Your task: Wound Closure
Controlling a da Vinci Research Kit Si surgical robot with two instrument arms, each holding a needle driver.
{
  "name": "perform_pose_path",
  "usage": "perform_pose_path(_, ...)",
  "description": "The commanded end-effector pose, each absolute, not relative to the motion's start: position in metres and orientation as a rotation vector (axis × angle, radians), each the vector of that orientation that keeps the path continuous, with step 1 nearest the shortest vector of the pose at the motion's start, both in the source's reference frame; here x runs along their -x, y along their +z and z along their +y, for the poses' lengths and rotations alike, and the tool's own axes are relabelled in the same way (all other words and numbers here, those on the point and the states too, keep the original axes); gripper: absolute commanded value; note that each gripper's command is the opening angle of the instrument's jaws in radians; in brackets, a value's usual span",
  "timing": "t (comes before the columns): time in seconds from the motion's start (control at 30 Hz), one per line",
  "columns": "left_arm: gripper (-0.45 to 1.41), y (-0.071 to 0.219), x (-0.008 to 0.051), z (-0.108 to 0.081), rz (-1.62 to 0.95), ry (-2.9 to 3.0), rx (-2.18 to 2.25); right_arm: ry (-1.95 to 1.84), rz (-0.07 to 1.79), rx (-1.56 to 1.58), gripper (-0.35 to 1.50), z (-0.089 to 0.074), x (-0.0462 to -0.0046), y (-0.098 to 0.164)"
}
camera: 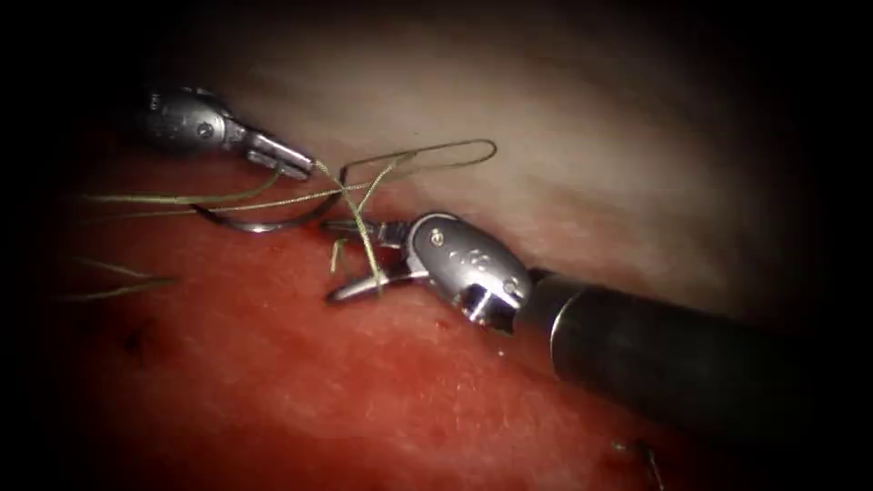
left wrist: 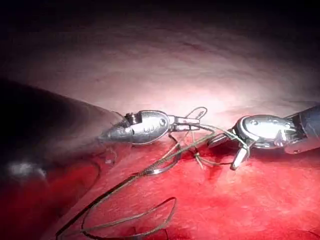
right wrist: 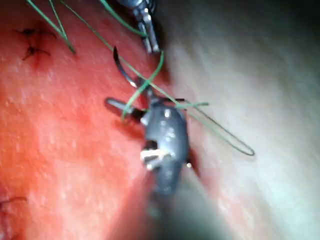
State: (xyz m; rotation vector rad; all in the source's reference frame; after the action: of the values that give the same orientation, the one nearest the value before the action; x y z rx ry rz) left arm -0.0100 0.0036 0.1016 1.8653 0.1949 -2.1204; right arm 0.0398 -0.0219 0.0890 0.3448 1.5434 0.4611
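Left needle driver (camera: 296,166), entering from 10 o'clock, has its jaws closed on the green thread (camera: 364,223). Right needle driver (camera: 355,259), entering from 4 o'clock, has jaws spread wide, holding nothing; a strand of thread crosses between them. Curved needle (camera: 264,223) lies free on the red-stained tissue (camera: 273,382), at 7 o'clock from the left tool's tip, not in the tissue. A thread loop (camera: 455,155) extends toward 2 o'clock over pale tissue.
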Motion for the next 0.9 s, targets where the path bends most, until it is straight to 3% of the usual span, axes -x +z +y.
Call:
perform_pose_path(0.03, -0.45, 0.103, 0.0108, 0.0037, 0.204, -2.113, -1.872, 0.471, 1.551, -0.343, 0.96, -0.0217, -0.0408, 0.0896)
perform_pose_path(0.43, -0.45, 0.1078, 0.0119, 0.0026, 0.227, -2.091, -1.868, 0.682, 1.686, -0.393, 0.96, -0.0212, -0.0406, 0.0901)
perform_pose_path(0.67, -0.45, 0.1089, 0.0121, 0.0009, 0.252, -2.059, -1.856, 0.896, 1.729, -0.441, 0.74, -0.0208, -0.0404, 0.0904)
perform_pose_path(0.9, -0.45, 0.1092, 0.0121, 0.0001, 0.258, -2.043, -1.853, 1.147, 1.662, -0.511, 0.71, -0.0212, -0.0399, 0.0905)
